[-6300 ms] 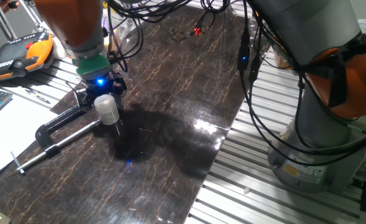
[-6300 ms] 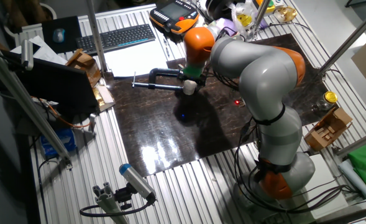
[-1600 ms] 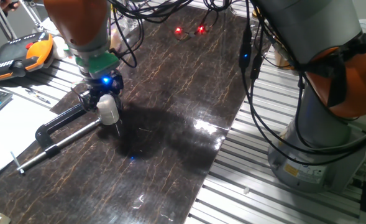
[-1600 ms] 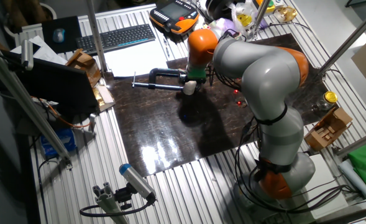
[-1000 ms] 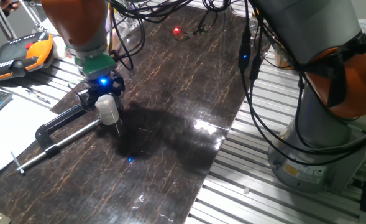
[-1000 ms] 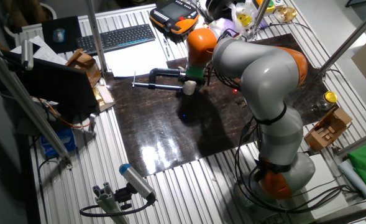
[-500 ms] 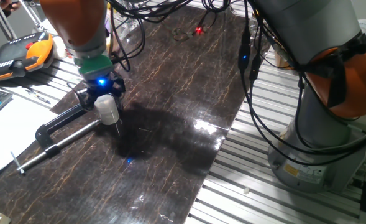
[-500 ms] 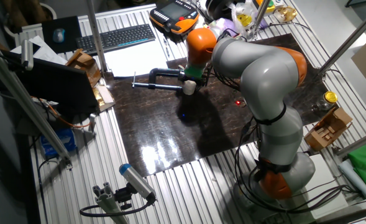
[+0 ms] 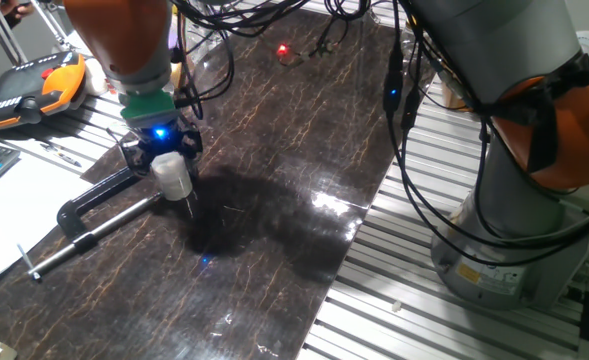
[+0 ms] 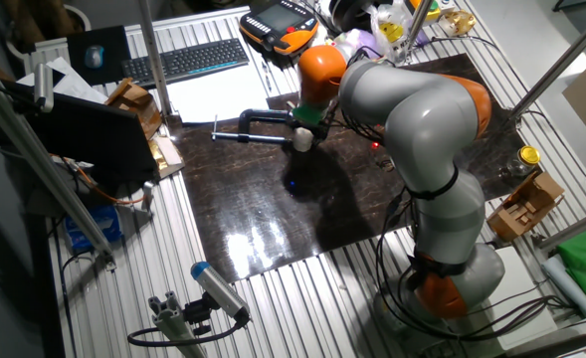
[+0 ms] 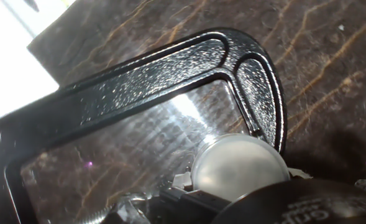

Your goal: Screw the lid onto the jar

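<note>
Dark, marble-veined sheeting covers the tabletop (image 9: 274, 190), which sits on a ribbed aluminium frame, and glare from overhead lights pools on it near the middle. At the far left edge of the sheet the tool (image 9: 166, 160) hangs straight down over the jar (image 9: 172, 178), a small whitish cylinder standing inside the mouth of a black C-clamp (image 9: 89, 200) whose screw bar runs out toward the white paper beside it. From above, in the hand view, the lid (image 11: 240, 165) shows as a pale frosted disc just inside the curve of the clamp, with the dark body of the tool crowding the lower edge; I cannot tell from any view whether the fingers are pinching the lid or merely resting around it, though they sit wide apart at the top of the jar. Compared with half a second ago almost nothing has shifted: the tool stays over the jar in the same spot, the clamp has not moved, and only the small red light reflected at the far end of the sheet has jumped a little to the left. The blue glow on the tool's wrist is still lit. Around the tabletop are a keyboard (image 10: 183, 62), an orange and black teach pendant (image 10: 278, 22), loose black cables, and the arm's grey and orange base (image 10: 452, 268).
</note>
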Robot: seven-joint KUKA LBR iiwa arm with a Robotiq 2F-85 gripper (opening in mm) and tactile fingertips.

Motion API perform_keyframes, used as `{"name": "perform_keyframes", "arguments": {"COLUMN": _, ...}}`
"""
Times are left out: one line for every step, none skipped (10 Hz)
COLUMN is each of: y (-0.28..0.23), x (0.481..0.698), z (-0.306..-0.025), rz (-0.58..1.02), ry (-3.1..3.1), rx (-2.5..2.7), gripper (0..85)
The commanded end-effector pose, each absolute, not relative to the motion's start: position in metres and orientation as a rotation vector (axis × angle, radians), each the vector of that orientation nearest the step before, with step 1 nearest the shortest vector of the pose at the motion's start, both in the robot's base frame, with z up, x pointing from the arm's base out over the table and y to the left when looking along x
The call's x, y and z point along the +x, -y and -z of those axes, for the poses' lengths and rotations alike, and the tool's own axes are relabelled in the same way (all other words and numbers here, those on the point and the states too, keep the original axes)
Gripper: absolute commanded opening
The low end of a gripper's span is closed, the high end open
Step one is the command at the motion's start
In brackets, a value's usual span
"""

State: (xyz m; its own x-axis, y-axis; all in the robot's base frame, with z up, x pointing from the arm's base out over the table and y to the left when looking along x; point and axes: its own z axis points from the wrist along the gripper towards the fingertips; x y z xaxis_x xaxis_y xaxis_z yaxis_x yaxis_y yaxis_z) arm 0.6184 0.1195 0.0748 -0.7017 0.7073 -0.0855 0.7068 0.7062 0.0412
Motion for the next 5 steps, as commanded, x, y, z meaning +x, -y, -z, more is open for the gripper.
{"name": "perform_keyframes", "arguments": {"y": -0.1196, "x": 0.6184, "z": -0.0747, "rz": -0.012, "ry": -2.797, "rx": 1.211, "gripper": 69.7}}
{"name": "perform_keyframes", "arguments": {"y": -0.1197, "x": 0.6183, "z": -0.0744, "rz": -0.019, "ry": -2.788, "rx": 1.238, "gripper": 69.7}}
{"name": "perform_keyframes", "arguments": {"y": -0.1197, "x": 0.6183, "z": -0.0742, "rz": -0.021, "ry": -2.783, "rx": 1.251, "gripper": 69.7}}
{"name": "perform_keyframes", "arguments": {"y": -0.1196, "x": 0.6183, "z": -0.0741, "rz": -0.022, "ry": -2.777, "rx": 1.264, "gripper": 70.0}}
{"name": "perform_keyframes", "arguments": {"y": -0.1197, "x": 0.6184, "z": -0.0739, "rz": -0.021, "ry": -2.776, "rx": 1.271, "gripper": 70.7}}
